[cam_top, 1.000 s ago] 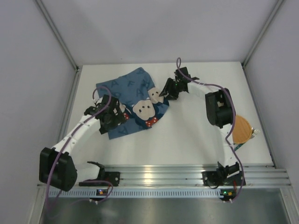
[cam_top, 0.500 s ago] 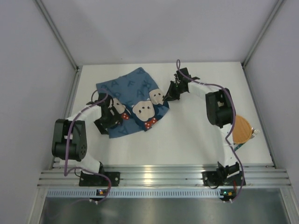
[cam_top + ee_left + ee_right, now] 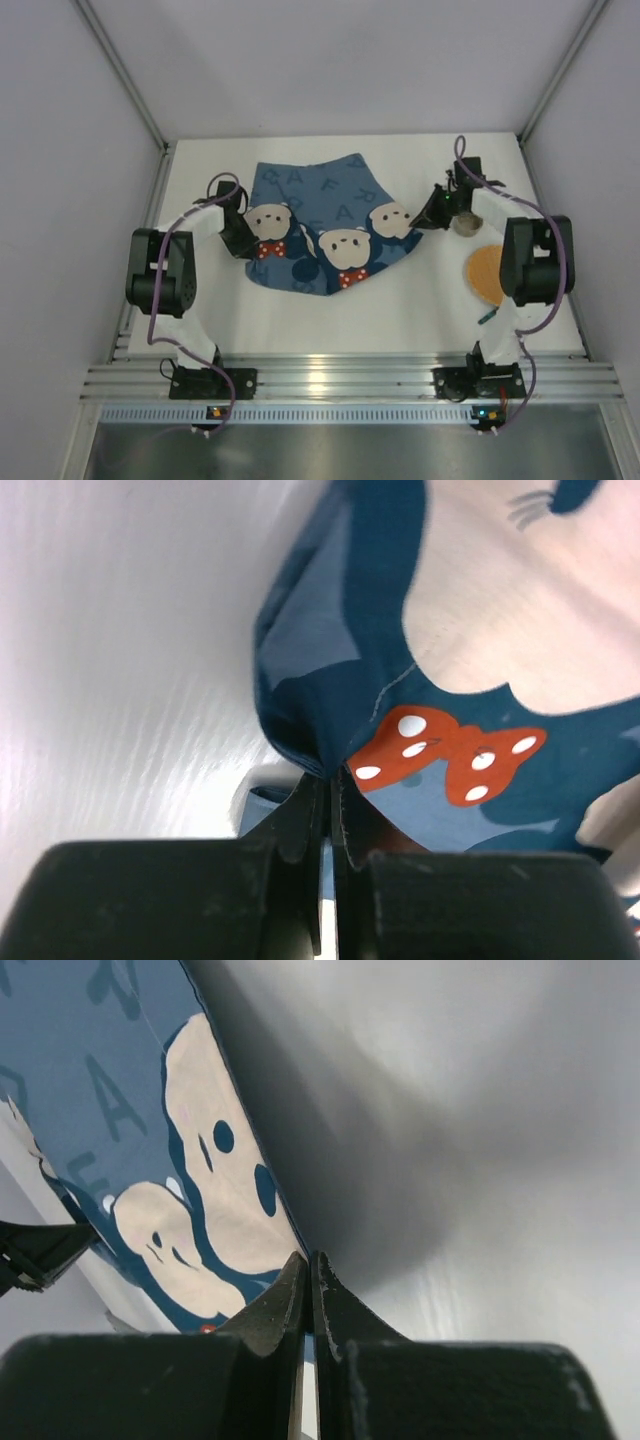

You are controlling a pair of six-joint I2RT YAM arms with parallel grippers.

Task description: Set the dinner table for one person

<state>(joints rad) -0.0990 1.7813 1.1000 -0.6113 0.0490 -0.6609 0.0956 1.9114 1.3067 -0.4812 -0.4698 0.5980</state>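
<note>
White dinner table point(image 3: 400, 300), blue bear-print cloth point(image 3: 330, 195), ribbed aluminium rail point(image 3: 350, 378), grey walls point(image 3: 330, 70)

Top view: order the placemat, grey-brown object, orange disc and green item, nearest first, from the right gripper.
1. placemat, its right corner pinched in the right gripper
2. grey-brown object, just right of the gripper
3. orange disc, lower right in the view
4. green item, lowest, below the disc

A robotics lab cell: plain white walls point(image 3: 330, 60) enclose the aluminium-railed dinner table point(image 3: 400, 310).
</note>
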